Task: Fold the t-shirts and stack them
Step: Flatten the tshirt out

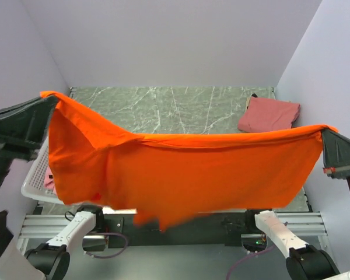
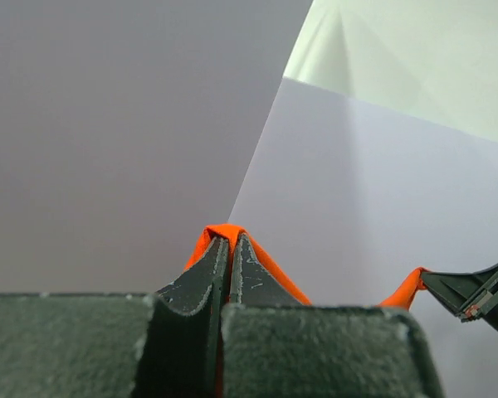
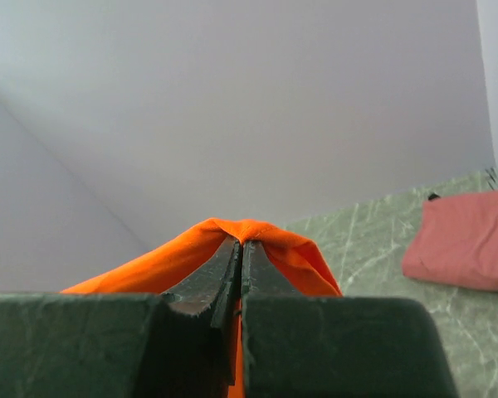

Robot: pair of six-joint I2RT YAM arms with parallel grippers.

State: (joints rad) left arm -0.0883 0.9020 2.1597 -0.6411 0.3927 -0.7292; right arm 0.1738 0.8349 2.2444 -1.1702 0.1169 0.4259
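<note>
Orange t-shirt (image 1: 192,175), long axis left-right (midair)

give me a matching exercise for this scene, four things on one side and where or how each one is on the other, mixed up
1 orange t-shirt
2 salmon-pink t-shirt
3 white basket
4 left claw

A folded at the table's far right
B shut on orange cloth
C hanging spread in the air
D at the table's left edge

Pairs: 1-C, 2-A, 3-D, 4-B

Bright orange t-shirt (image 1: 192,175) stretched wide in mid-air, salmon-pink t-shirt (image 1: 269,115) folded on table (image 1: 163,111), far right
</note>
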